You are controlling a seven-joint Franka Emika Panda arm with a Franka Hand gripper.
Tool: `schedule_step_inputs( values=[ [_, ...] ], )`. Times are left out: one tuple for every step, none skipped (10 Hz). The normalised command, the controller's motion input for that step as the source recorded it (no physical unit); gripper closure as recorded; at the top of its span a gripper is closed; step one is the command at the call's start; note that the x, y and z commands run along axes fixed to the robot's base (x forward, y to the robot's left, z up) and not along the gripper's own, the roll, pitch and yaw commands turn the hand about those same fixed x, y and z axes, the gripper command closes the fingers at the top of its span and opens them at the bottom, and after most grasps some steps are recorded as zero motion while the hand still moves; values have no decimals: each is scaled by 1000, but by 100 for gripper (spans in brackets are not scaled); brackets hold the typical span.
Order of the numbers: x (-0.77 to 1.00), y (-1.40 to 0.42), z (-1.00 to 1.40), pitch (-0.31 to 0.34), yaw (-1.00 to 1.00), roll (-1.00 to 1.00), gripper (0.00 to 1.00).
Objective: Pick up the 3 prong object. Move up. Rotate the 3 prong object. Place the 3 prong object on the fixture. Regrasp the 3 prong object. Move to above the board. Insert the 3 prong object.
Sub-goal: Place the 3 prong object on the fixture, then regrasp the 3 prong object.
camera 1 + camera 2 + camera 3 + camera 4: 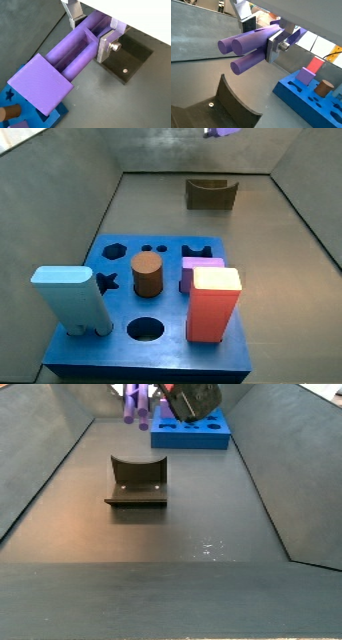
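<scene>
In a wrist view, the gripper [93, 31] is clamped on the peg [75, 56], a silver finger [107, 46] pressed flat against its side. The peg's lobed length runs away from the fingers toward the board [30, 112], where the peg's flat square end is in front of it and a brown cylinder [10, 112] shows at the edge. The dark fixture plate [130, 57] lies on the worktop [127, 105] beyond the finger.

In a wrist view, the gripper [274, 37] holds the peg [246, 49] lying level, its three rounded lobes facing the camera. The curved wall of the fixture [234, 102] rises below the peg, well apart from it. The board [308, 97] sits to the side with the lilac block [306, 76], brown cylinder [324, 88] and a red block [314, 65] in it.

In a side view, the board [147, 318] fills the foreground, carrying a pale blue block [70, 300], the brown cylinder [147, 276], the red block [214, 304] and the lilac block [203, 263]. The fixture [210, 193] stands behind it. Only a purple tip of the peg [225, 131] shows at the top edge.

In a side view, the gripper [158, 396] hangs high at the far end with the peg [135, 404] in its grip, above and behind the fixture [136, 481], which stands alone on the worktop [174, 534]. The board [190, 432] lies farther back.
</scene>
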Motion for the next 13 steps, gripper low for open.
schedule_step_inputs(
  values=[
    [132,140,-1000,201,-70,-1000,100],
    [139,140,-1000,220,-99,-1000,100],
    [150,135,-1000,211,-141,-837,100],
    [155,142,-1000,157,-176,-612,100],
    [161,143,-1000,117,-194,-438,100],
    [170,139,-1000,90,-197,-329,100],
    [166,125,-916,29,-188,-196,100],
    [148,116,-765,9,-181,-176,100],
    [114,84,-487,-19,-155,-149,100],
    [101,69,-356,-31,-142,-137,100],
    [0,0,0,0,0,0,0],
    [0,0,1000,61,20,-6,0],
    [-1,-1,1000,62,20,-7,0]
  ],
)
